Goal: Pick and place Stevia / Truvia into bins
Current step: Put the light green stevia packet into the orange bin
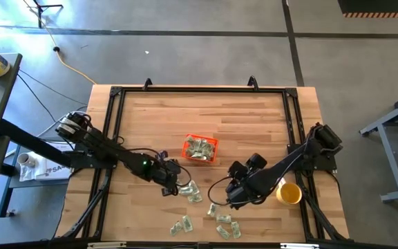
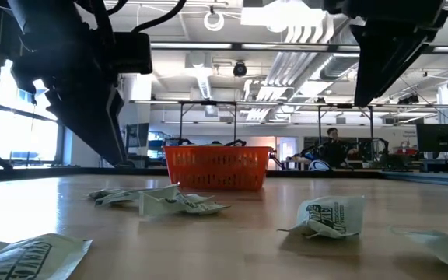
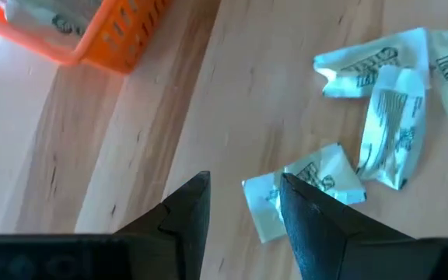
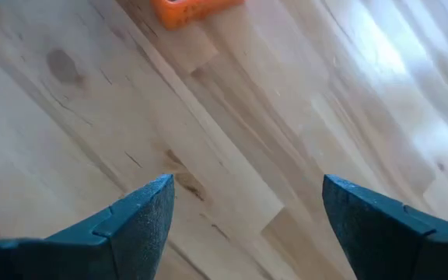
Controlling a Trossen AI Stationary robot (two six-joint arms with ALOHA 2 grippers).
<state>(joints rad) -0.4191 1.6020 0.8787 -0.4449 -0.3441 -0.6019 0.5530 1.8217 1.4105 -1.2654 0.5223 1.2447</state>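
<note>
The orange bin sits mid-table with several pale green and white Stevia sachets lying flat inside it. More sachets lie flat on the wood nearer the near edge: a cluster, a pair and a group. My left gripper hangs open just left of the cluster. In the left wrist view its fingers stand beside a crumpled sachet that one finger partly hides, with the bin beyond. My right gripper is wide open over bare wood, above the group.
A yellow cup stands near the right arm, toward the table's right edge. A black frame runs around the tabletop. In the low view sachets lie in front of the bin. A person sits in the room behind.
</note>
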